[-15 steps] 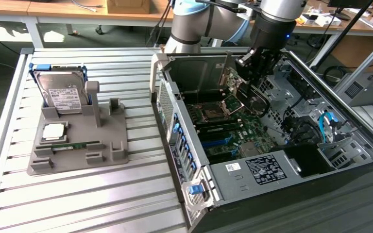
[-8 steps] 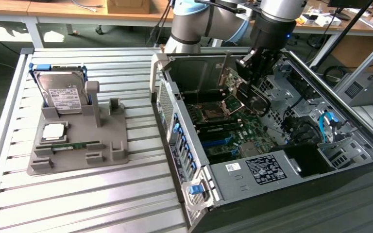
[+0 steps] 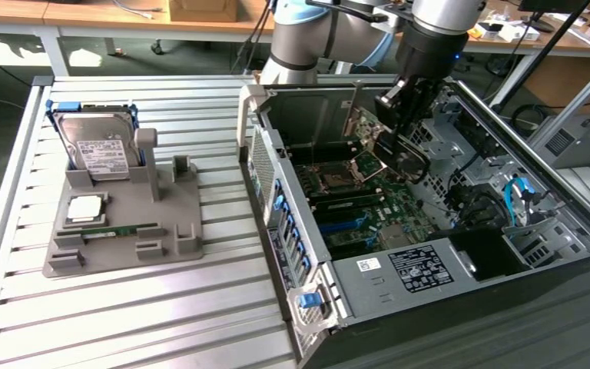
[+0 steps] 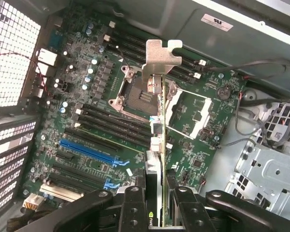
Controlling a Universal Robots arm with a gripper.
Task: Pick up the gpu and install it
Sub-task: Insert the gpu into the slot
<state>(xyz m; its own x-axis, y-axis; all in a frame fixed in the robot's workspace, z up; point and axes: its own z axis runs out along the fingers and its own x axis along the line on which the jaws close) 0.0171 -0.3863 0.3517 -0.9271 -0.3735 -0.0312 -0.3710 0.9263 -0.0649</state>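
The gpu (image 4: 157, 130) is clamped in the gripper (image 4: 158, 205), seen edge-on in the wrist view as a thin card running away from the camera, with its silver end bracket (image 4: 157, 58) at the end farthest from the fingers. The two dark fingers (image 4: 134, 208) stand partly closed, one on each side of the card, pressing its faces. The card hangs inside the open computer case (image 3: 377, 292), over the green motherboard (image 4: 87, 96). From the wrist camera its edge crosses the CPU socket (image 4: 137, 94), and the long blue expansion slot (image 4: 89, 152) lies off to one side of it. Whether the card's lower edge touches the board I cannot tell. In the exterior view the arm reaches down into the case from above. The case lies on its side on the exterior view's right of a slatted metal table (image 3: 120, 315). On the exterior view's left sits a grey parts holder (image 3: 120, 246), carrying an upright hard drive (image 3: 95, 146) with a white label and a slim green RAM stick (image 3: 111, 231) lying flat nearer the camera.
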